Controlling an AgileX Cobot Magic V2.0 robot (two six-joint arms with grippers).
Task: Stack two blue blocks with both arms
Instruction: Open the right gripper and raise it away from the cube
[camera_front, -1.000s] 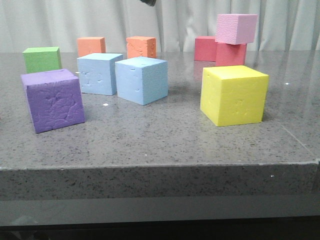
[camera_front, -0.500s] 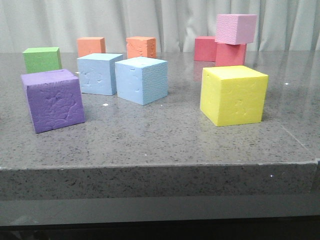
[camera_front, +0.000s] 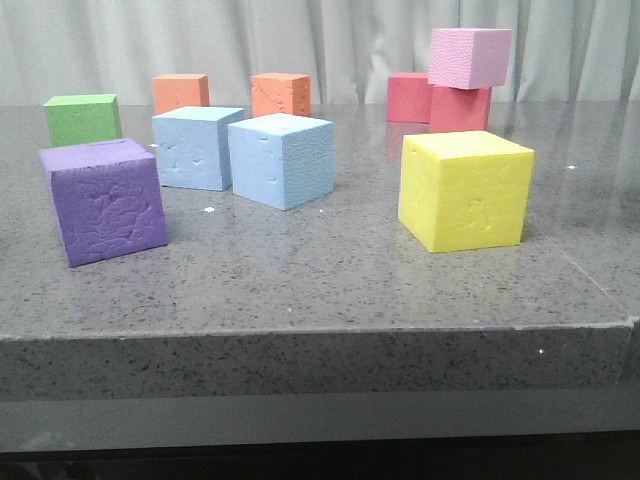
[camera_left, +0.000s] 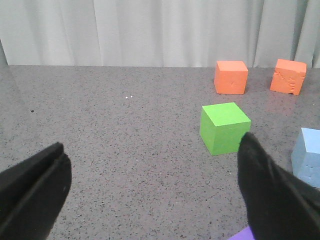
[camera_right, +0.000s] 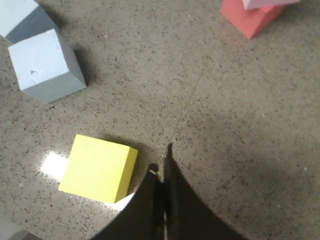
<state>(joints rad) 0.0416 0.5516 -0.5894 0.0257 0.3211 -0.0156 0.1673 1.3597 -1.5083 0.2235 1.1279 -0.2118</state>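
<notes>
Only left tool (camera_left: 150, 195) spread, right tool (camera_right: 161, 200) closed, arms unseen frontally

From the left wrist, a pale sky-blue foam cube (camera_left: 309, 156) is cut by the frame edge; a purple foam cube (camera_left: 244, 234) shows only a corner

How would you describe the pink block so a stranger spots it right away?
Look to the far right of the grey table, near the curtain. Two red blocks sit there, and the pink block rests on the nearer red block. It is the only block stacked on another.
</notes>
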